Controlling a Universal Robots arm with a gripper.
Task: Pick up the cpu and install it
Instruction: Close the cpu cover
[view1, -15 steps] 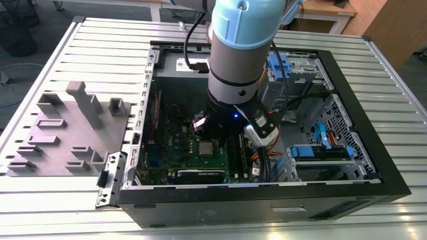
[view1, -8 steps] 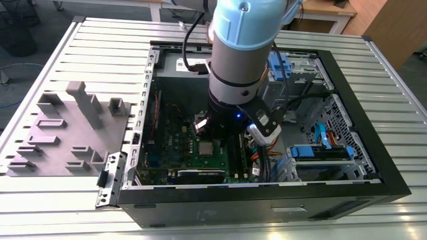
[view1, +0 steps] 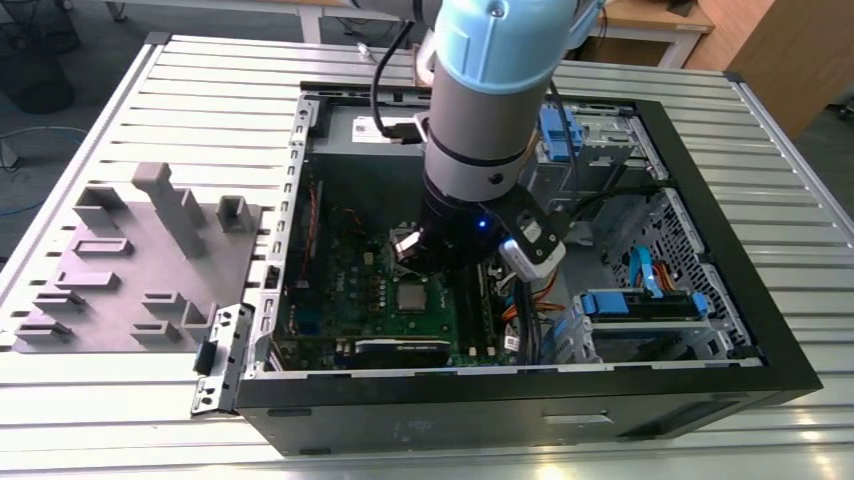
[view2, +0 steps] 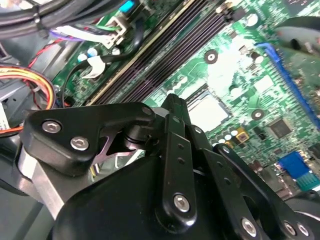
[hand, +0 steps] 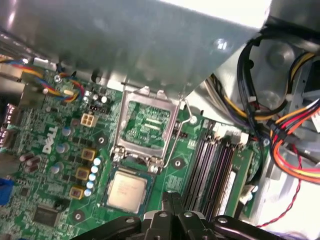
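Pincer (hand: 170, 199) hangs inside the case (view1: 747, 330), just above the board (hand: 60, 165). Its tips look pressed together with nothing between them. It is near the cpu (hand: 127, 189) but not touching it.

The cpu lies flat in its socket, silver top up, between the memory slots (hand: 212, 165) and a row of small round parts, toward the board's near edge in the exterior view. So the picking up and setting down look done.

What is left, as I judge it, is the clamping. The frame (hand: 145, 125) stands open beside the socket, so nothing holds the chip down.

Whether the cpu is fully seated I cannot tell. In the exterior view the arm (view1: 487, 120) stands over the frame. In the second wrist view the pincer's own body covers part of the cpu.
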